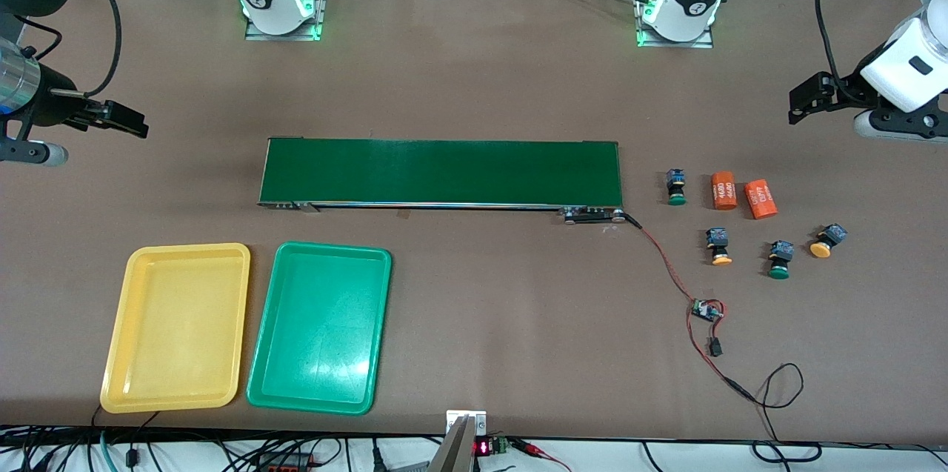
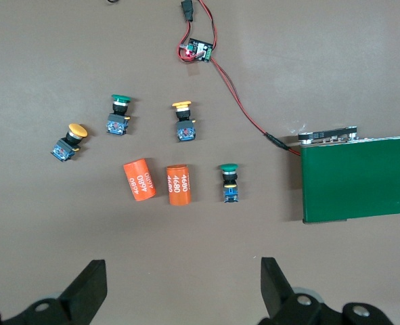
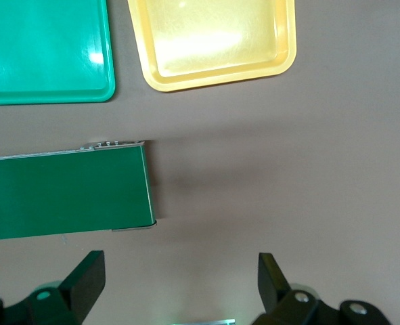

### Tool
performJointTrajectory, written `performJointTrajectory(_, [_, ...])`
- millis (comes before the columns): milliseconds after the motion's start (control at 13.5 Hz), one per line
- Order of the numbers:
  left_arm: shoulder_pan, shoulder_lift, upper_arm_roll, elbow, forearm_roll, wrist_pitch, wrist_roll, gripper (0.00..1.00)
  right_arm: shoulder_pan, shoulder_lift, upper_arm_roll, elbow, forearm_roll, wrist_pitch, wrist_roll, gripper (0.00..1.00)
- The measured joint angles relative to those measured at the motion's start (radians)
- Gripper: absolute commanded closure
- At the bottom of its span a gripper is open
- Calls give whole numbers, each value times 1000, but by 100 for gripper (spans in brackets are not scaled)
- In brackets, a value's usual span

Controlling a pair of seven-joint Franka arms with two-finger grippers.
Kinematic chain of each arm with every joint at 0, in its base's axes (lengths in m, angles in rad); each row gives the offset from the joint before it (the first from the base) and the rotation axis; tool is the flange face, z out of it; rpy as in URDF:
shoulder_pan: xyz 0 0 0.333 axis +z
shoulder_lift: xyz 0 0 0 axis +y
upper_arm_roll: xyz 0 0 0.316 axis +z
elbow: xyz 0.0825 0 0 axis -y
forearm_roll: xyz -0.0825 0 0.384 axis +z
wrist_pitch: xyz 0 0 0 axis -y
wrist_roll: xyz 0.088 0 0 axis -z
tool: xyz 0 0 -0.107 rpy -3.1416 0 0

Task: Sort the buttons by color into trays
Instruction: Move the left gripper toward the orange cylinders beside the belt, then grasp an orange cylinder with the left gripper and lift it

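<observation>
Four buttons sit loose on the table at the left arm's end: a green-capped one (image 1: 675, 187) beside two orange cylinders (image 1: 741, 195), then a yellow-capped one (image 1: 718, 246), another green (image 1: 779, 259) and another yellow (image 1: 826, 241) nearer the front camera. None is sorted yet, and the yellow tray (image 1: 178, 327) and green tray (image 1: 320, 327) lie empty at the right arm's end, with the conveyor belt (image 1: 441, 172) stretched between, likely the way across. The left gripper (image 1: 809, 100) hangs over bare table beside the cluster, fingers (image 2: 84, 291) spread wide, holding nothing. The right gripper (image 1: 118, 118) waits up near the belt's other end, also wide open, presumably to receive.
</observation>
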Motion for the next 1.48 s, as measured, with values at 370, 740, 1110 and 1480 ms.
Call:
performJointTrajectory(370, [0,9,-1,14,0,0,1,0,0,1,0,0,1,14,0,0])
performJointTrajectory(740, [0,65,-1,35,0,-8,-3,0,0,2,0,-1,1,24,0,0])
performJointTrajectory(1110, [0,202,-2,98,0,-73,-2,0,8,3,1,-1,2,27,0,0])
performJointTrajectory(1480, [65,273,4,-89,0,172,-1,0,12,3,1,-2,2,28,0,0])
